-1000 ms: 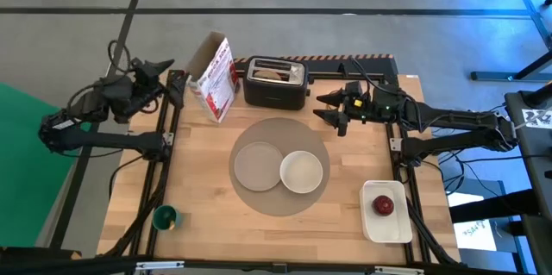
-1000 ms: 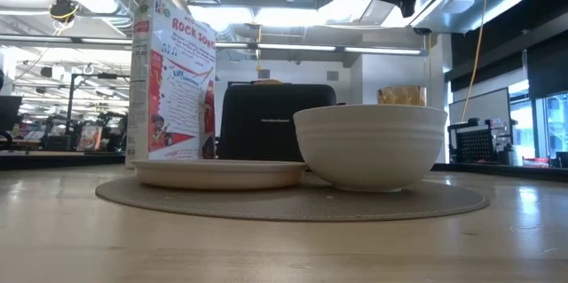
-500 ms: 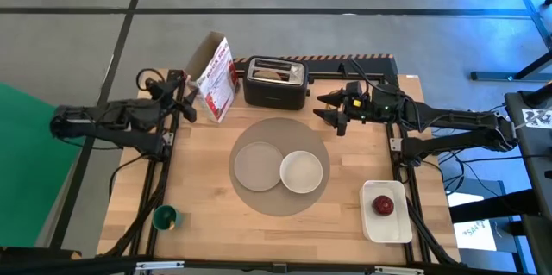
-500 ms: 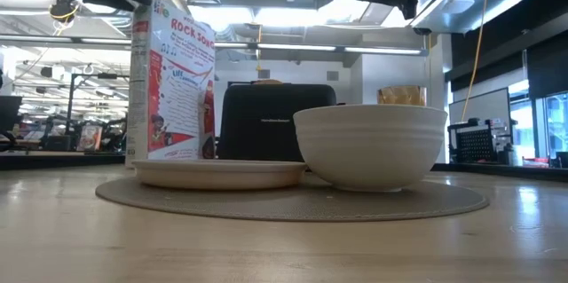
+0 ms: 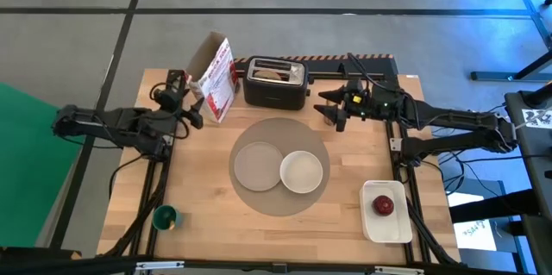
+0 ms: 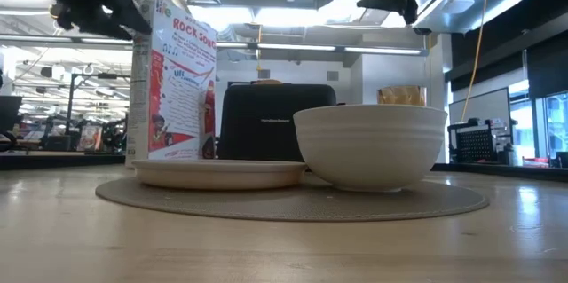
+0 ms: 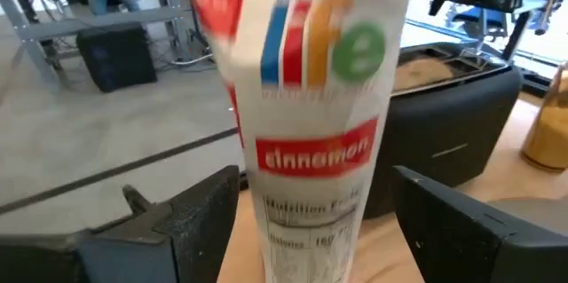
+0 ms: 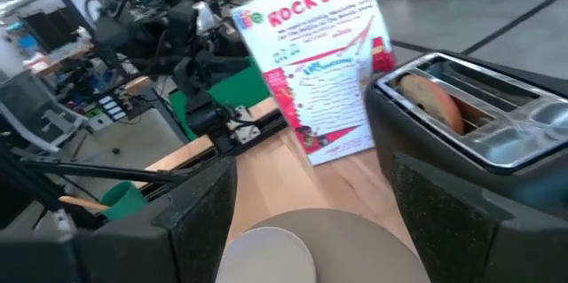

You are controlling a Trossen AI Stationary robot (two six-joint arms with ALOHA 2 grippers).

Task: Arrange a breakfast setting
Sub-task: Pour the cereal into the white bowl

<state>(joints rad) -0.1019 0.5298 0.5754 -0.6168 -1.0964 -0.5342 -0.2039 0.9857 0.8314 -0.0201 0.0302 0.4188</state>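
The round grey mat [image 5: 278,196] lies mid-table and bears the small grey plate [image 5: 257,165] and the white bowl [image 5: 302,171]. The red apple [image 5: 383,205] sits in the white tray [image 5: 369,226]. Brown bread [image 8: 432,98] sticks out of the black toaster [image 5: 276,85]. An amber cup [image 7: 546,132] shows beside the toaster. The spoon is in the green cup. My left gripper [image 7: 324,230] is open, its fingers on either side of the cereal box's [image 5: 216,78] narrow side without touching it. My right gripper [image 5: 332,109] is open and empty, in the air right of the toaster.
The cereal box stands upright at the far left, next to the toaster at the far edge. A small green cup [image 5: 165,218] stands at the near left corner. The white tray lies at the near right corner.
My left gripper has swung in from beyond the table's far left corner toward the table's right edge and down, up to the cereal box, staying open.
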